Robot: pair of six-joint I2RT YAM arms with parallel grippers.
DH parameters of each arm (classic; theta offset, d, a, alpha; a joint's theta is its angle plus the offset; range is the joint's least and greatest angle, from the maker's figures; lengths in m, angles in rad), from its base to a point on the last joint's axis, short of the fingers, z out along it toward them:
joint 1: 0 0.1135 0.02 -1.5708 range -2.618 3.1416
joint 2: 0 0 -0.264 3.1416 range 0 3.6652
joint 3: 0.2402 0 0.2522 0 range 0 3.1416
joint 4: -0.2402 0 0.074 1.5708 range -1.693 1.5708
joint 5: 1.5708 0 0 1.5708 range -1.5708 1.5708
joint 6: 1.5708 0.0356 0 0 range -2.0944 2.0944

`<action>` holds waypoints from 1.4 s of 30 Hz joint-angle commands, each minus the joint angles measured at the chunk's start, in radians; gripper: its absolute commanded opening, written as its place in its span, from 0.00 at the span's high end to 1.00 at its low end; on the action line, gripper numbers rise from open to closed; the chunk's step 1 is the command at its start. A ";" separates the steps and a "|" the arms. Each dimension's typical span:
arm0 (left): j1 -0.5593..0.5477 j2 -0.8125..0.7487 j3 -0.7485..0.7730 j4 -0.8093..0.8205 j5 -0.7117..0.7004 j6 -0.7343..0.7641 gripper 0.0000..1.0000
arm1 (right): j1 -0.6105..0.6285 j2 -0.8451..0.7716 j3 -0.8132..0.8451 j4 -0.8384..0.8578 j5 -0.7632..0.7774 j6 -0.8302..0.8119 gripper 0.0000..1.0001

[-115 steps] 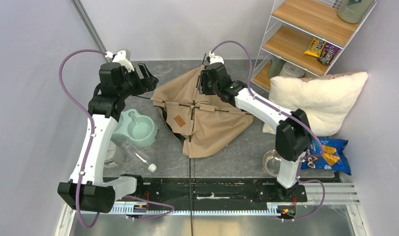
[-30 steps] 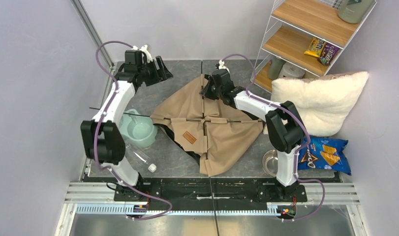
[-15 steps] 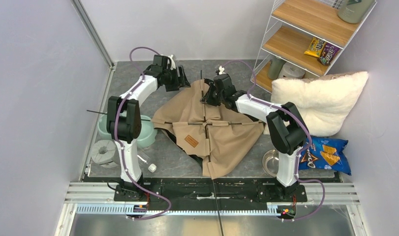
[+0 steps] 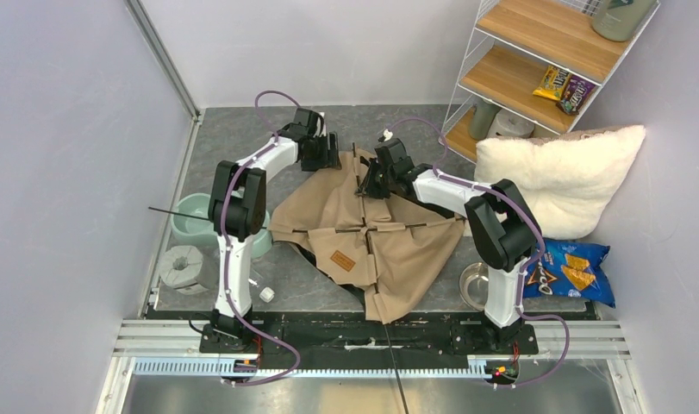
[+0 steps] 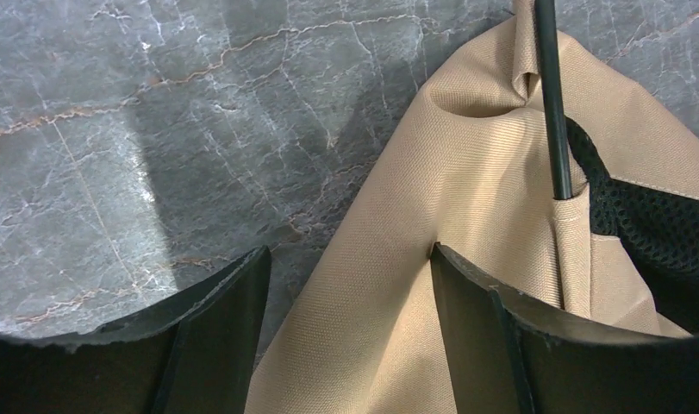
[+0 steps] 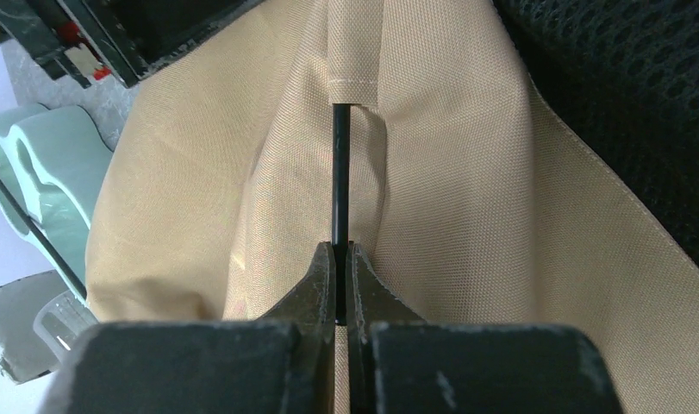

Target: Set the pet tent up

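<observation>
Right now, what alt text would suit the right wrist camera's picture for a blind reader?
The right gripper is shut on a thin black pole emerging from a stitched sleeve of the tan pet tent. At upper right is black mesh, at left a mint bowl.

the floor [image 4: 427, 285] is a grey stone-look slab with pale veins; in the left wrist view a soft shadow lies across it. plain lilac-grey walls close it in: the left wall [image 4: 61, 172] at 9 o'clock, the back wall [image 4: 346, 52] at 12, the right wall [image 4: 664, 224] at 3. a metal strip [image 4: 161, 56] runs up the corner at 11 o'clock. a white wire shelf unit [image 4: 501, 79] with wooden boards stands at 2 o'clock. an aluminium rail [image 4: 346, 368] edges 6 o'clock. the light is even.
</observation>
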 commanded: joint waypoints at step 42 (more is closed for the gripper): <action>-0.020 0.097 0.157 -0.091 -0.074 -0.055 0.98 | 0.007 -0.030 -0.063 -0.197 -0.131 -0.076 1.00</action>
